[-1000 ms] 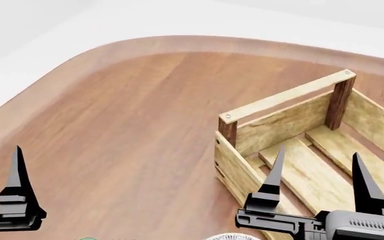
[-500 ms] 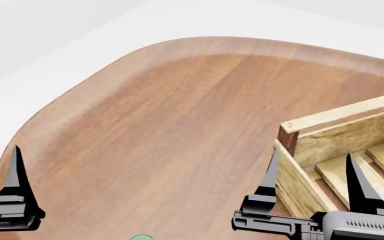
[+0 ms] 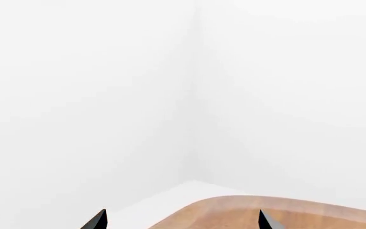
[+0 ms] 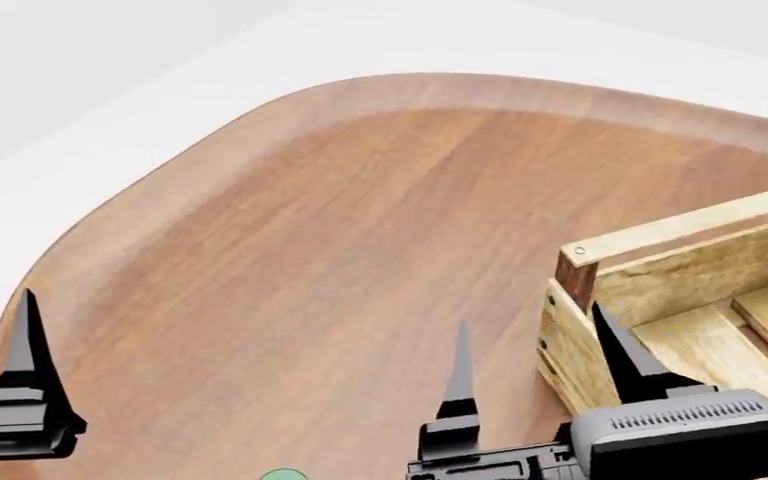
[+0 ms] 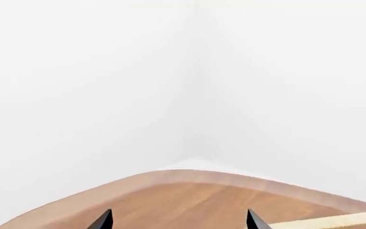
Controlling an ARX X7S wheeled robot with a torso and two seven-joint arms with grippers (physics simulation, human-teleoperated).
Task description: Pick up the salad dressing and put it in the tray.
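The left gripper (image 3: 181,222) hangs at the table's (image 4: 291,250) left edge, jaws apart and empty. At the near edge, a sliver of the salad dressing's (image 4: 281,475) green cap peeks up; probably light, rigid and slick, best pinched on its body below the cap. The right gripper (image 4: 531,385) hovers spread beside the wooden crate (image 4: 678,275).

A wooden table (image 4: 291,230) with a rounded raised rim carries the tray (image 4: 624,290) just beside the right gripper (image 4: 538,350) on its outer side, and a green cap (image 4: 281,475) between the two grippers, barely in view.
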